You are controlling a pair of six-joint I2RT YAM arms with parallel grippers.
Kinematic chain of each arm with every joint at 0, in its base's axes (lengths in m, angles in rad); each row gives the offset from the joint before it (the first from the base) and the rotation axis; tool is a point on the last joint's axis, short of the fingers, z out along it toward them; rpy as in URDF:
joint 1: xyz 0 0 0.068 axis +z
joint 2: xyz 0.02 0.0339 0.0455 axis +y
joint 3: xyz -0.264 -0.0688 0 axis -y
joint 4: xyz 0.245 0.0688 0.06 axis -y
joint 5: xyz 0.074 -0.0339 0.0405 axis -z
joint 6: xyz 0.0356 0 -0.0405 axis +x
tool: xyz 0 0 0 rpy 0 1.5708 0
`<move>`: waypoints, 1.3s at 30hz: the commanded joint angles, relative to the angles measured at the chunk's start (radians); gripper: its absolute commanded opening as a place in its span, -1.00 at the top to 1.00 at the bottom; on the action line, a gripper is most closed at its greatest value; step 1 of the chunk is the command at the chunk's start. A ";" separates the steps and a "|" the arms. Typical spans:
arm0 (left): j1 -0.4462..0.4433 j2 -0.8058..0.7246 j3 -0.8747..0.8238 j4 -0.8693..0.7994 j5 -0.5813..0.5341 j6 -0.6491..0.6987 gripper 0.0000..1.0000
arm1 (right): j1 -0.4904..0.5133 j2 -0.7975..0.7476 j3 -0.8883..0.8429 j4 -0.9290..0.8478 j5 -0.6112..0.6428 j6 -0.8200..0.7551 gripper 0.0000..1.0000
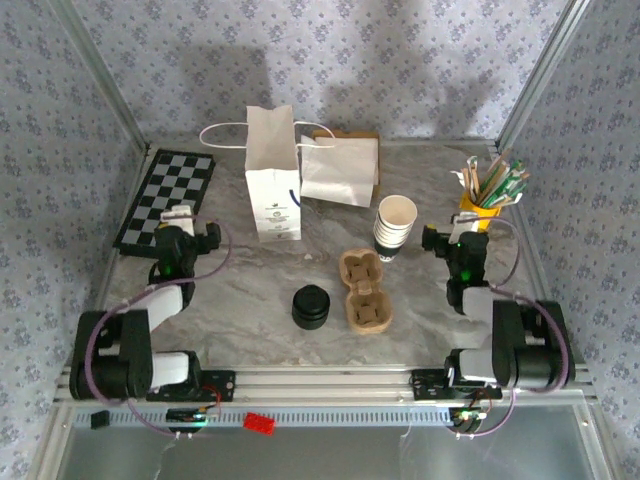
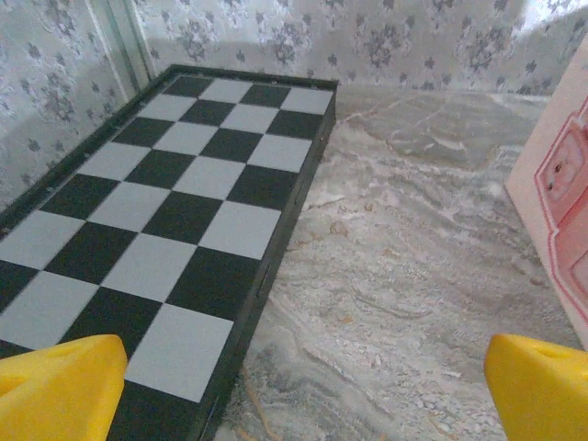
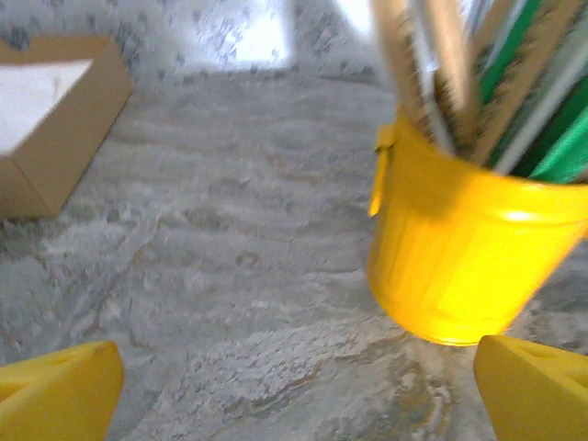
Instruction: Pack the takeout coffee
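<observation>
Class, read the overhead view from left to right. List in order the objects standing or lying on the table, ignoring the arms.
Chessboard → upright white paper bag → stack of black lids → cardboard cup carrier → stack of paper cups → yellow bucket of stirrers.

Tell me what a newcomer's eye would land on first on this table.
The black-and-white checkerboard lying flat at the far left of the table grabs the eye first. Next comes the tall white paper bag standing upright near the back centre. Then there is the bright yellow bucket stuffed with sticks and straws at the far right.
</observation>
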 commanded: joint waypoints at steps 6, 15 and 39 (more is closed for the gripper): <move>0.008 -0.273 0.060 -0.382 -0.011 -0.241 -1.00 | -0.081 -0.321 0.147 -0.677 0.050 0.367 -0.99; 0.011 -0.412 0.131 -0.746 -0.012 -0.569 -1.00 | -0.173 -0.474 0.153 -0.888 -0.232 0.508 -0.99; -0.625 -0.584 0.218 -0.986 0.007 -0.645 -1.00 | 0.154 -0.224 0.801 -1.605 -0.126 0.443 -0.73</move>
